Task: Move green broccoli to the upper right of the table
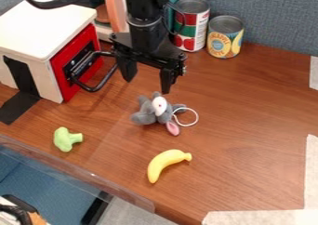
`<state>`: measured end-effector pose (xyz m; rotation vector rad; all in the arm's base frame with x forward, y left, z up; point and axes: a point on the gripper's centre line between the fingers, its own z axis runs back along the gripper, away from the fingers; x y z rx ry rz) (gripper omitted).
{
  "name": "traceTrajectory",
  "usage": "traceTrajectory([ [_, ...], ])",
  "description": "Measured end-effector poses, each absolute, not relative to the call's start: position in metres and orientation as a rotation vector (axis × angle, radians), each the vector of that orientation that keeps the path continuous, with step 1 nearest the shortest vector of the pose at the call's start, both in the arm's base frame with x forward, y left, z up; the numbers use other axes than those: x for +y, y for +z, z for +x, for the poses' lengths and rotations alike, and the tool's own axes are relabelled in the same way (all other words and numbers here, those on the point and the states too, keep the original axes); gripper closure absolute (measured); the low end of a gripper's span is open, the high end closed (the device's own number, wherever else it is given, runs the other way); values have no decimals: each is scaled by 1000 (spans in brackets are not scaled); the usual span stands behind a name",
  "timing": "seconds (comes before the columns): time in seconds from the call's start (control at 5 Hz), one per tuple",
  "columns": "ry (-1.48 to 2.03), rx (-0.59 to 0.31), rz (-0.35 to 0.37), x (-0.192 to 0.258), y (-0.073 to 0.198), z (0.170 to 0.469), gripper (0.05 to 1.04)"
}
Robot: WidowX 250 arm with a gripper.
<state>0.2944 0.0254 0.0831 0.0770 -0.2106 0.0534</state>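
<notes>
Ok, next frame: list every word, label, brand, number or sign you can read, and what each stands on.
Nothing I can quote with certainty.
Tall can: print on its red, green and white label, too small to read.
Short can: lettering on its blue and yellow label, too small to read surely.
White box with the red front, broccoli, banana: no text that I can make out.

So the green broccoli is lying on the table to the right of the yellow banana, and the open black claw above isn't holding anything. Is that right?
Not quite: in the camera view, the green broccoli is to the left of the yellow banana. It does lie on the table, and the open black claw holds nothing.
</notes>
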Motion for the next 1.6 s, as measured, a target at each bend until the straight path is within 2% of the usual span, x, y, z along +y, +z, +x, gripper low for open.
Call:
traceTrajectory([
  [0.2,52,-181,71,24,75,292,84],
  [0.4,115,-139,61,62,65,271,84],
  [0.6,139,-115,112,85,58,255,84],
  [0.8,163,-89,123,120,44,236,84],
  [1.2,108,-3,206,135,6,217,84],
  [1.4,109,23,199,133,-4,211,84],
  [1.6,105,43,191,132,-12,207,139],
])
